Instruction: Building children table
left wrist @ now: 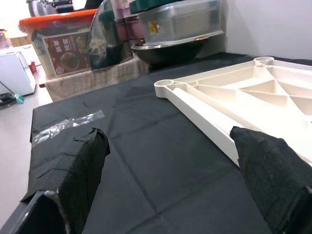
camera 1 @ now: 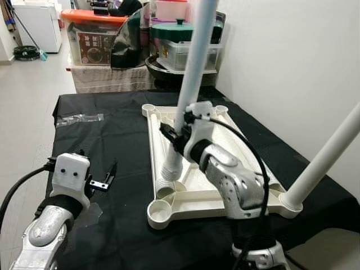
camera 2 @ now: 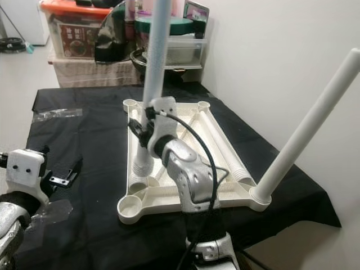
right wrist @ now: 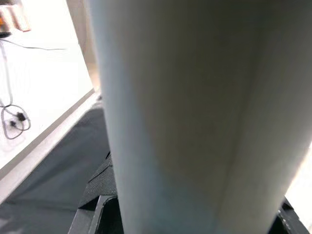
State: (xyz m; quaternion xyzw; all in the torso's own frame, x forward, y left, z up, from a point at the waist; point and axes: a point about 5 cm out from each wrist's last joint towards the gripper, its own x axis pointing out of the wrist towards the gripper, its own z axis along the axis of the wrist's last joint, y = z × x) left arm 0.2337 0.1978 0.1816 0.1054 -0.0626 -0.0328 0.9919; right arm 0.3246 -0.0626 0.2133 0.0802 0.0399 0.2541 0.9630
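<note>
A cream plastic tabletop (camera 1: 153,140) lies upside down on the black cloth. One white leg (camera 1: 329,157) stands fitted in its near right corner socket and leans right. My right gripper (camera 1: 179,135) is shut on a second white leg (camera 1: 197,56), held nearly upright. That leg's ribbed end (camera 1: 169,175) hangs just above the tabletop by its left rim, and the leg (right wrist: 195,122) looms close in the right wrist view. The near left socket (camera 1: 159,212) is empty. Another leg (camera 2: 222,140) lies inside the tabletop along its right side. My left gripper (camera 1: 98,169) hovers open over the cloth, left of the tabletop (left wrist: 204,109).
A clear plastic wrapper (camera 1: 79,118) lies on the cloth at the far left. Behind the table stand an orange-lidded box (camera 1: 93,34), a green-lidded pot (camera 1: 177,31) and clear bins. A white wall runs close on the right. The floor drops away to the left.
</note>
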